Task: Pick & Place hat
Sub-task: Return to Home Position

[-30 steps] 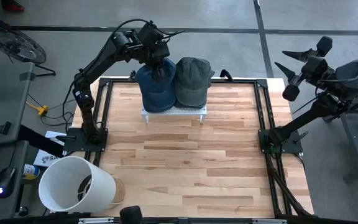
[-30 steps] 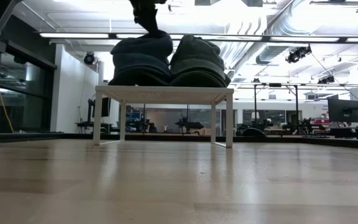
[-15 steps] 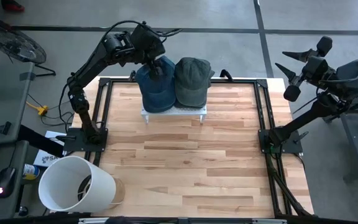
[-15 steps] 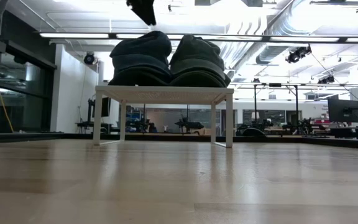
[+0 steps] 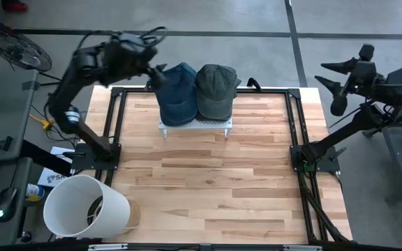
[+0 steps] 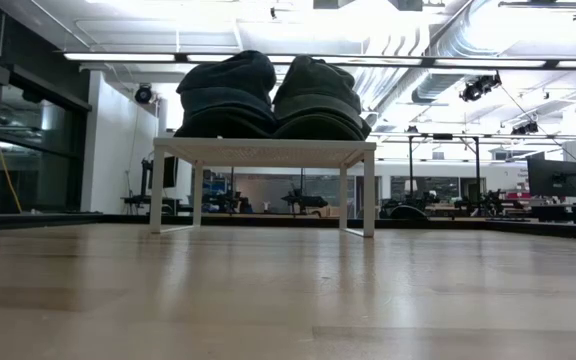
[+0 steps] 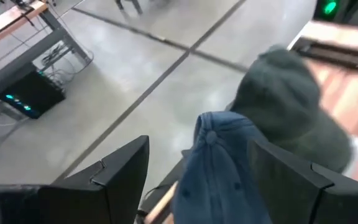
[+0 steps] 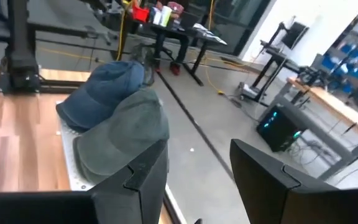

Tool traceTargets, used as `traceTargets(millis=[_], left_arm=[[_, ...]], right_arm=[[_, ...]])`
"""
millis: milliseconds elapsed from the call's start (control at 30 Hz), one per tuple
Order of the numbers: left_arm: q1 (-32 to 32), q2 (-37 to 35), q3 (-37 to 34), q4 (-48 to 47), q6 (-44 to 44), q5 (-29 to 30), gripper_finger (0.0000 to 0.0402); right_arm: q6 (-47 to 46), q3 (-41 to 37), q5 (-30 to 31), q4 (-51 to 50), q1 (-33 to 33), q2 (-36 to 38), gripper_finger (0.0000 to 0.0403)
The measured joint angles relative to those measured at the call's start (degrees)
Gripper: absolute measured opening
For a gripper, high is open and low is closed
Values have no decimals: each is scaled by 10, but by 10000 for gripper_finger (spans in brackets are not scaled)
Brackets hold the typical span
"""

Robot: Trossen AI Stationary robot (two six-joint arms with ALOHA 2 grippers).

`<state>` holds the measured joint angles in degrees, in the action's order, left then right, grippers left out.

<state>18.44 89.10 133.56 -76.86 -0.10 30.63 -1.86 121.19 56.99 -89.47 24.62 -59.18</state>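
The left arm has swung back and away from the caps since half a second ago, and its end effector now hangs beyond the table's far edge, just off the left side of the blue stack and apart from it. In the level view across the table it no longer shows above the caps. The right arm has shifted only slightly.

The blue caps sit stacked one on another on the left half of a small white shelf. The gray caps are stacked on the right half, and the two stacks press against each other. The shelf stands on four legs at the far middle of the wooden table. From table height both stacks rise as rounded mounds, with the blue one slightly taller.

The left end effector holds nothing. Its own camera shows its two dark fingers spread wide, with the top of the blue stack and the gray stack farther off beyond them.

The right end effector is raised beyond the table's right far corner, well apart from the shelf. Its fingers also stand apart and hold nothing, and its camera looks across at both cap stacks.

A white bucket stands upright at the table's near left corner.
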Motion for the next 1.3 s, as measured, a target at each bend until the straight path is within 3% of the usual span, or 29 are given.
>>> traceTargets(millis=[200, 367, 567, 767, 900, 1167, 1300], left_arm=[[-38, -68, 0, -50, -77, -10, 264], [-91, -115, -9, -130, -109, 13, 264], [-156, -187, -104, -131, -141, 50, 264], [-208, -285, -276, -121, -218, 107, 263], [-236, -376, -425, -41, -248, 121, 263], [-281, -587, -730, 183, -259, 55, 263], [-287, -692, -862, 298, -255, 12, 263]], right_arm=[[-61, -104, 52, 27, 0, 53, 168], [-255, -244, 160, 53, 0, 98, 168], [-418, -427, 154, 101, 1, 123, 168], [-412, -537, 110, 283, 1, 123, 168], [-362, -603, 84, 437, 1, 123, 168], [-344, -787, 47, 730, -1, 128, 168], [-324, -880, -51, 903, -22, 140, 168]])
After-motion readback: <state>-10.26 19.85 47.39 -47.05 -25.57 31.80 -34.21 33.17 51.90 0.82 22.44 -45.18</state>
